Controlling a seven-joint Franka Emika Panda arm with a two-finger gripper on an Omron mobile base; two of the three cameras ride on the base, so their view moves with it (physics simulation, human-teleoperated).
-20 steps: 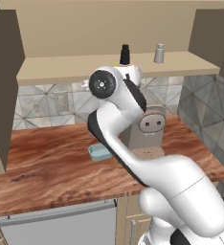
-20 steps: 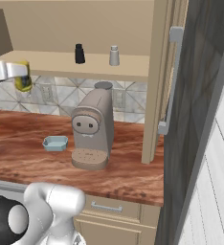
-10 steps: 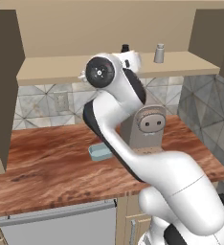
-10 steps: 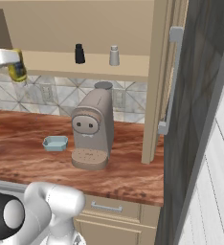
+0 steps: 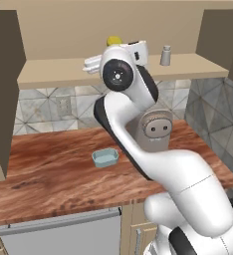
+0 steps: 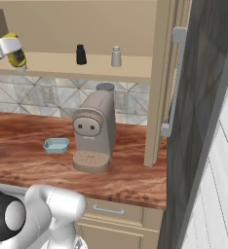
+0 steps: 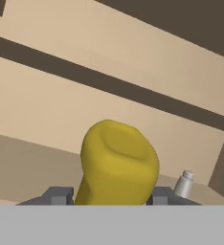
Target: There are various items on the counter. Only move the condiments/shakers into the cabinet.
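A long reddish-brown counter (image 6: pixel 130 170) crosses the middle of the right base view. On it stand a beige coffee machine (image 6: pixel 94 133) near the centre and a shallow light-blue dish (image 6: pixel 56 145) just to its left. Above, the cabinet's pale shelf (image 6: pixel 62 65) carries a black shaker (image 6: pixel 81 54) and a grey-white shaker (image 6: pixel 116 56), apparently upright, a little apart.

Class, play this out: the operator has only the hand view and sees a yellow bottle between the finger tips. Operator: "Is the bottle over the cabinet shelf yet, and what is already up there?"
Observer: The gripper holds the yellow bottle at shelf height, at the shelf's left end in the right base view.
Operator: What's on the shelf?
Observer: A black shaker stands left of the grey shaker.
Operator: Anything left on the counter?
Observer: The blue dish and the coffee machine.
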